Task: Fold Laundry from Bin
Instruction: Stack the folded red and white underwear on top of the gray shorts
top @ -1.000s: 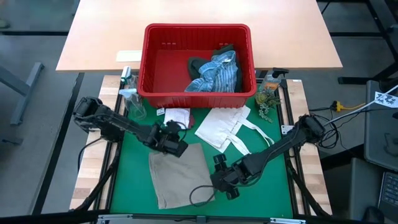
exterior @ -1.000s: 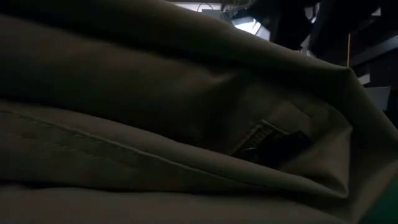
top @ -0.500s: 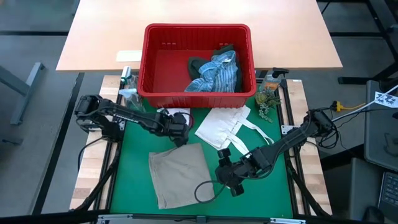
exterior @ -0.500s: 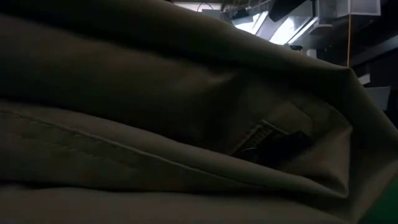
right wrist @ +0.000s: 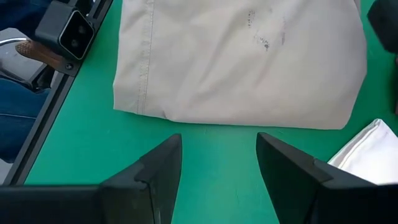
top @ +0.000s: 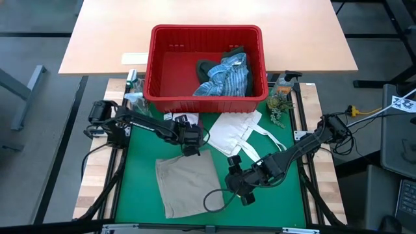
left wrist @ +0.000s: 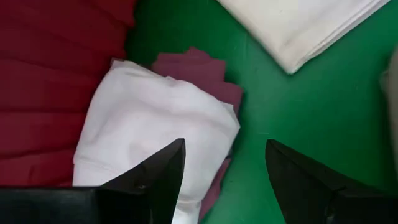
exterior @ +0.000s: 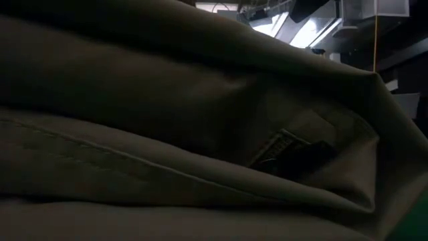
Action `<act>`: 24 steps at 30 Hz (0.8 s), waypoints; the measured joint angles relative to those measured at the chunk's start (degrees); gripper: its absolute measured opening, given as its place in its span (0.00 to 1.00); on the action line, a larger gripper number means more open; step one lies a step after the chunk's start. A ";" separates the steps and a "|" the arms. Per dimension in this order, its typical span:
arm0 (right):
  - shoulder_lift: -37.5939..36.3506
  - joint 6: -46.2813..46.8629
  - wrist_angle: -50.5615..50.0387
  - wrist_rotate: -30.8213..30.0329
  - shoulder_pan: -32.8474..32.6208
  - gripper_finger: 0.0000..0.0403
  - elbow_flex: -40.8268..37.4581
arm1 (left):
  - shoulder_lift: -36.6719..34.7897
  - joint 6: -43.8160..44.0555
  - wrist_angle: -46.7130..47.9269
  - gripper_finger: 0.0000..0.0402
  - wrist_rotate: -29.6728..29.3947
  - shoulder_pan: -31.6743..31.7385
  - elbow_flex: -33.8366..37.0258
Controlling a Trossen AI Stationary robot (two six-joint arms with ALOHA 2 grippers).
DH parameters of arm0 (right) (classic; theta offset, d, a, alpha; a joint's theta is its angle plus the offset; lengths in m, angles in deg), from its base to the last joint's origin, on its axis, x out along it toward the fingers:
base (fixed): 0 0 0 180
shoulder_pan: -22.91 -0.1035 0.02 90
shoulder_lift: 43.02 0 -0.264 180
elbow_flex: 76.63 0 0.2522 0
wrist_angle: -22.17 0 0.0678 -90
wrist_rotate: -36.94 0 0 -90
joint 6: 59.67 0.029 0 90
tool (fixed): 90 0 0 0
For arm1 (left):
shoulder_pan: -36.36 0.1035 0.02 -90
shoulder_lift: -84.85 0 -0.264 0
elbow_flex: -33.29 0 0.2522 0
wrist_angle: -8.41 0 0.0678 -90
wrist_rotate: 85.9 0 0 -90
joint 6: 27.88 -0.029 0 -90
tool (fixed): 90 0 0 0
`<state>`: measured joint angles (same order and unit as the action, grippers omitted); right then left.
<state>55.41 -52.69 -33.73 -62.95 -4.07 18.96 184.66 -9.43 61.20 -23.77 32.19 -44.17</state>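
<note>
The red bin (top: 207, 62) stands at the far side and holds a blue-white striped shirt (top: 227, 79) and a dark green garment (top: 207, 66). A folded tan garment (top: 188, 185) lies flat on the green mat (top: 140, 166); it fills the low view (exterior: 200, 134). A small white cloth (left wrist: 155, 137) lies on a maroon cloth (left wrist: 199, 68) close to the bin's near wall (left wrist: 56, 81). My left gripper (top: 190, 140) (left wrist: 224, 168) is open just above them, one finger over the white cloth's edge. My right gripper (top: 237, 183) (right wrist: 217, 162) is open above bare mat beside the tan garment (right wrist: 242, 56).
A flat white tote bag (top: 237, 133) lies right of the small cloths, its corner (right wrist: 367, 149) near my right gripper. Spray bottles (top: 133, 97) stand at the mat's far left, and a bottle and plant (top: 281, 97) at the far right. A black cable (top: 214, 198) loops on the tan garment's right edge.
My left gripper has left the tan garment's far edge and gone toward the bin, rolling its wrist and sinking over the small white cloth. My right gripper has risen a little beside the tan garment. The tan garment lies still.
</note>
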 joint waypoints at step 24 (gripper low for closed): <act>0.05 0.00 0.02 -0.02 0.00 0.51 0.00 | 8.26 -6.65 -2.69 0.49 2.53 4.80 -0.15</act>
<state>55.46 -52.69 -33.72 -62.97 -4.07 18.96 192.92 -16.08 58.52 -21.24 36.99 -44.33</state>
